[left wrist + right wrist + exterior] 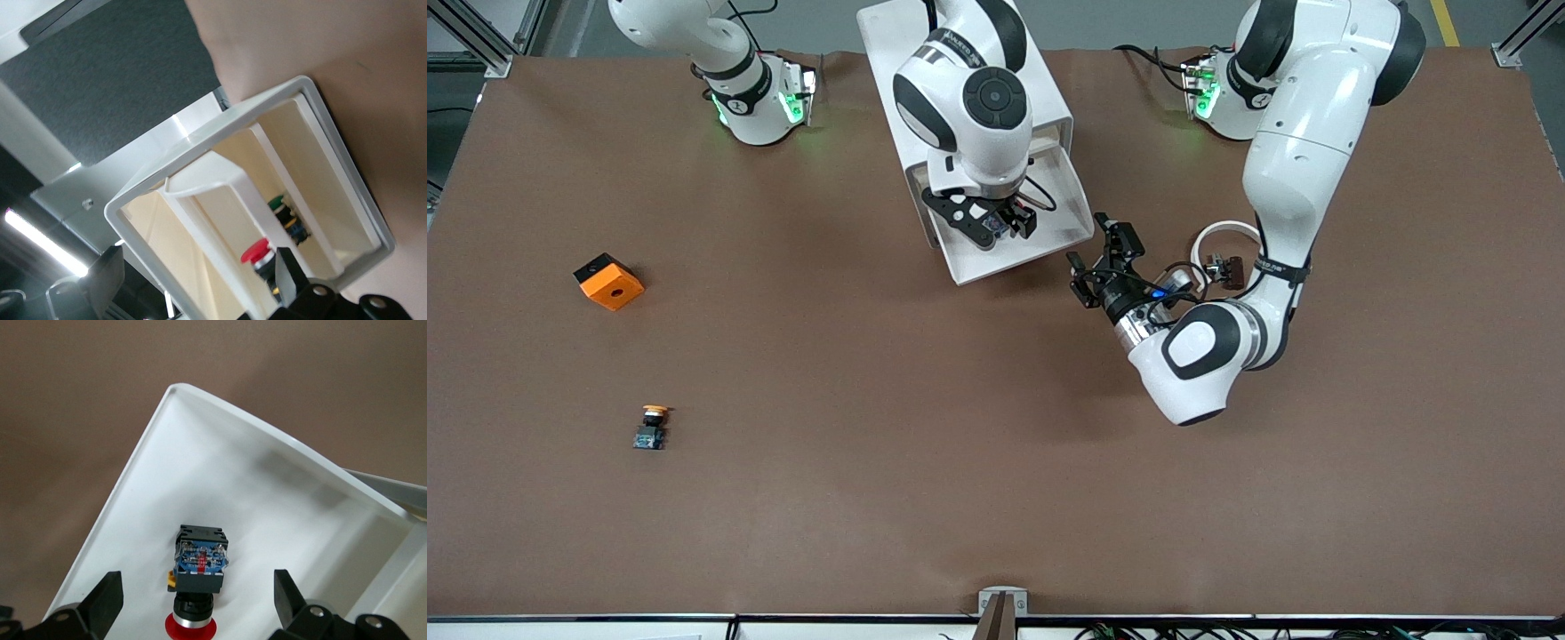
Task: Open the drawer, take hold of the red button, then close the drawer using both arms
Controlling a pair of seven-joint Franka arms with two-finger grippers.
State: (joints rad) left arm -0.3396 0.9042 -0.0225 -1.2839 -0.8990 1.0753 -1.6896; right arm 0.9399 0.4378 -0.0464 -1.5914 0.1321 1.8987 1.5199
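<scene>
- The right gripper [1007, 220] hangs over the pulled-out drawer [1069, 191], jaws spread wide and holding nothing; in the right wrist view its two black fingers [107, 597] stand well apart on either side of the button [197, 580], touching neither it nor the drawer floor as far as can be seen.
- The button lies on its side on the white drawer floor, red cap toward the wrist camera, black-and-blue body pointing away; in the left wrist view its red cap [256, 252] shows inside the drawer, near the front wall.
- The left gripper [1100, 260] sits just off the drawer's front corner, toward the left arm's end of the table, jaws parted and gripping nothing.
- The drawer sticks out of the white cabinet [969, 84], which stands between the two arm bases.
- An orange cube [608, 281] and a second button with an orange-yellow cap [652, 427] lie on the brown table [925, 462], well apart from the cabinet, toward the right arm's end.
- Printed lettering runs along the right arm's wrist band above the cabinet; it is too small to read.
</scene>
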